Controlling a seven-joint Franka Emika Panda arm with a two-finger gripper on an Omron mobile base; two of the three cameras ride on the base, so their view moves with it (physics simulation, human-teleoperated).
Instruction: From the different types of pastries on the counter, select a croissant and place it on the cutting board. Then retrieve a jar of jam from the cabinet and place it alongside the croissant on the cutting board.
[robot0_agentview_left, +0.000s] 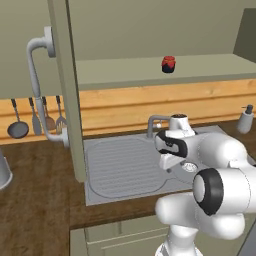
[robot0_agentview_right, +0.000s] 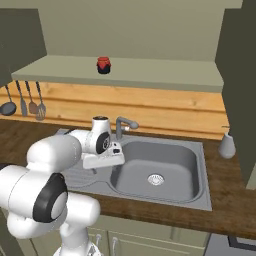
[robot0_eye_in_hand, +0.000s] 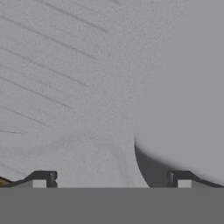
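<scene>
Dark wooden countertop (robot0_agentview_left: 35, 210) runs under us, with a wood-panelled backsplash (robot0_agentview_right: 150, 107) behind it. Going left to right in the left base view, we see a row of dark hanging utensils (robot0_agentview_left: 37, 120) on the wall, then a pale green open cabinet door (robot0_agentview_left: 67, 90) seen edge-on with a grey curved handle (robot0_agentview_left: 36, 65). Past it lies the grey steel ribbed draining board (robot0_agentview_left: 122, 165) of the sink, and the grey bent-spout tap (robot0_agentview_left: 156, 122) stands at its back edge. Our white arm reaches out over the sink, the hand pointing down. Up on the pale green cabinet shelf (robot0_agentview_left: 125, 70) stands the small dark jar of jam with a red lid (robot0_agentview_left: 168, 64), upright and alone, well apart from our hand. A grey soap dispenser (robot0_agentview_left: 244, 119) sits at the far right on the counter.

In the right base view we see the deep grey sink basin (robot0_agentview_right: 160, 170) with its round drain (robot0_agentview_right: 156, 178), to the right of our hand.

From the hand view, our gripper (robot0_eye_in_hand: 111, 179) hangs above the seam between draining board and basin, its dark fingertips (robot0_eye_in_hand: 43, 178) spread wide apart with nothing between them.
</scene>
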